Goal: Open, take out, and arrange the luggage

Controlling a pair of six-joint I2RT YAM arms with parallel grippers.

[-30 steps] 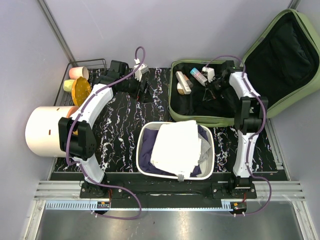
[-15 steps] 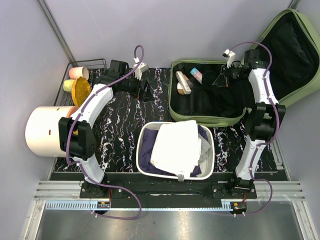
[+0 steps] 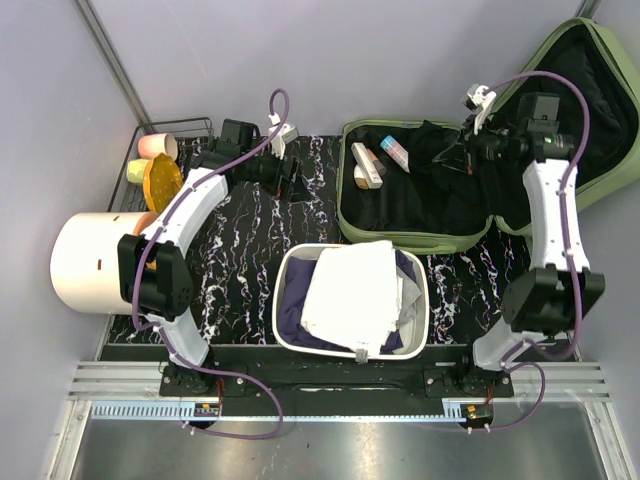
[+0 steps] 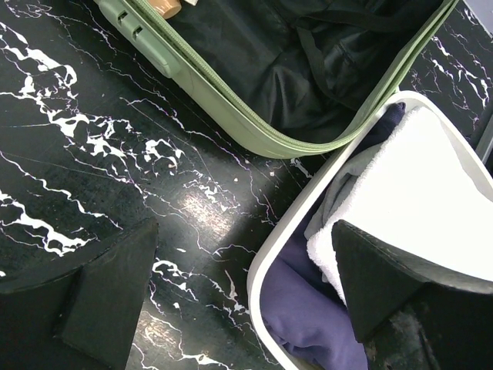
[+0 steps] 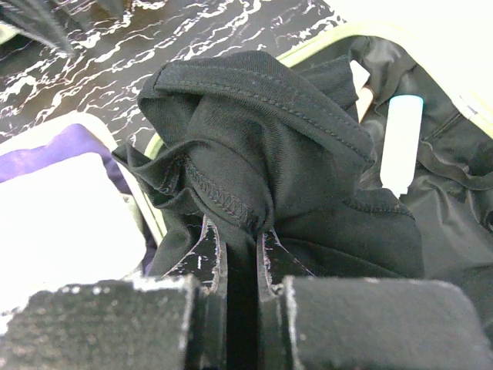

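The olive-green luggage (image 3: 400,241) lies open at the back right, its lid leaning against the wall. My right gripper (image 3: 466,150) hangs over its right half, shut on a bunched black garment (image 3: 438,148) lifted off the lining. The right wrist view shows that garment (image 5: 262,131) pinched between the fingertips (image 5: 237,231), with the luggage rim (image 5: 327,40) beyond. My left gripper (image 3: 291,180) hovers open over the marble table, left of the luggage. In the left wrist view its fingers (image 4: 245,231) hold nothing, above the table and the bin rim, near the luggage corner (image 4: 231,108).
A white bin (image 3: 283,290) with a white towel (image 3: 355,290) and purple cloth stands at front centre. Small tubes and a box (image 3: 368,165) lie in the luggage's left end. A wire rack with cups (image 3: 160,148) and a white cylinder (image 3: 90,262) stand on the left.
My right arm has risen and swung to the right, drawing the black garment up from the luggage's middle. The left arm has barely moved.
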